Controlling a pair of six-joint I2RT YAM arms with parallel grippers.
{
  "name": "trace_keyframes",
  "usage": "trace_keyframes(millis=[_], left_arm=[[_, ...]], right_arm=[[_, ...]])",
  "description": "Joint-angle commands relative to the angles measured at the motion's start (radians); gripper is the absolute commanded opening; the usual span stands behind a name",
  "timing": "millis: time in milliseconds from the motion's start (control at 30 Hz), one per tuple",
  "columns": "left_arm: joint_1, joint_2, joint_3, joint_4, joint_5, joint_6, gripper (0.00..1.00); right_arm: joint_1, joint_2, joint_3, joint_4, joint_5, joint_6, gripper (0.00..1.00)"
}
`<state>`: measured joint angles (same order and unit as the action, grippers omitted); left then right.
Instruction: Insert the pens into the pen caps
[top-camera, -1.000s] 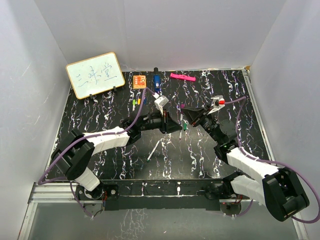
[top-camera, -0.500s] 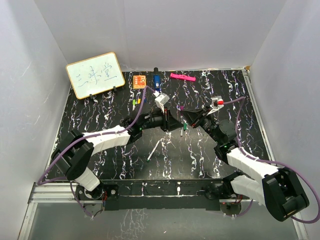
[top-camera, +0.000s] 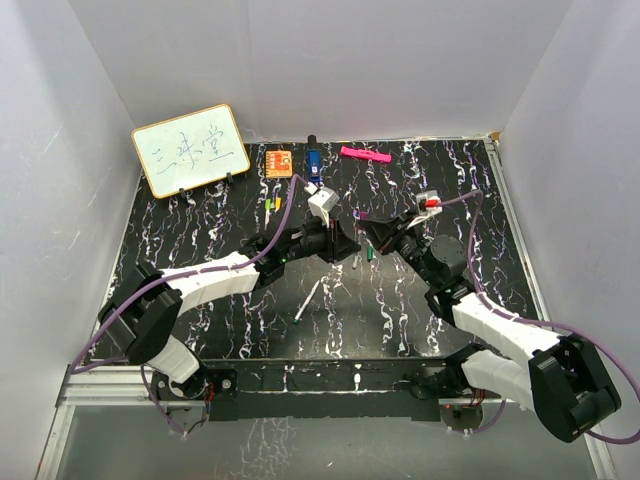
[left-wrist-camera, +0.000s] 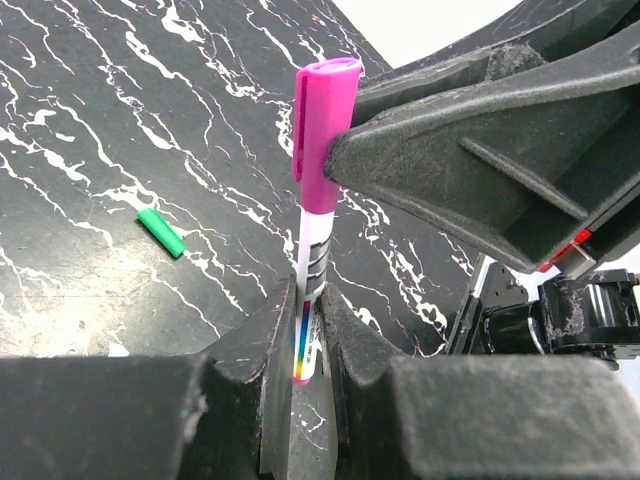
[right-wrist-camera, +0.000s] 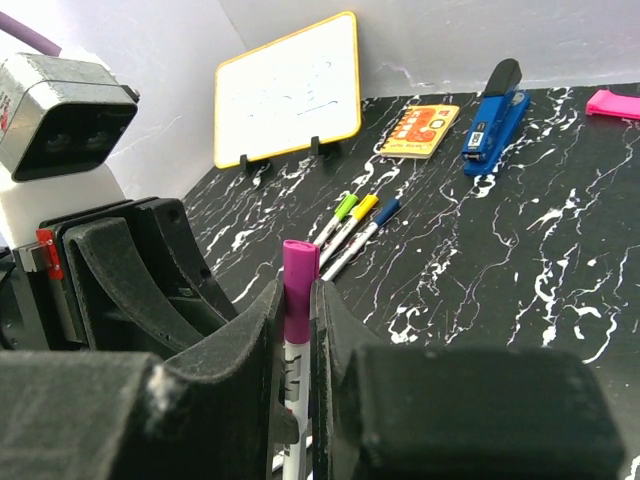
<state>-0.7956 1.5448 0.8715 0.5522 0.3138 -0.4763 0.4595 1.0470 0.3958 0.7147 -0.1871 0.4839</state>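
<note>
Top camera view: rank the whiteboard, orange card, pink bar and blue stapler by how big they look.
1. whiteboard, by far the largest.
2. orange card.
3. pink bar and blue stapler: both slim and about alike, so I won't rank them.

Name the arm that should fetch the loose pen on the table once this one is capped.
Left, probably: the loose pen lies beside the left arm's forearm, away from the right arm. For now the left gripper clamps the magenta pen and the right gripper its cap.
</note>
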Motion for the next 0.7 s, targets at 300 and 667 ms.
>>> trace_keyframes(millis=[300,667], left_arm=[[0.019,-0.115,0.084,0.208,-0.14,0.05,0.0],[0.038,-0.166,0.062,0.182,-0.184,0.07,0.0]], right_arm=[[0.166,0.109,0.057,-0.248,0.137,-0.102,0.0],[0.189,0.119,0.075,-0.264,0.181,-0.106,0.0]])
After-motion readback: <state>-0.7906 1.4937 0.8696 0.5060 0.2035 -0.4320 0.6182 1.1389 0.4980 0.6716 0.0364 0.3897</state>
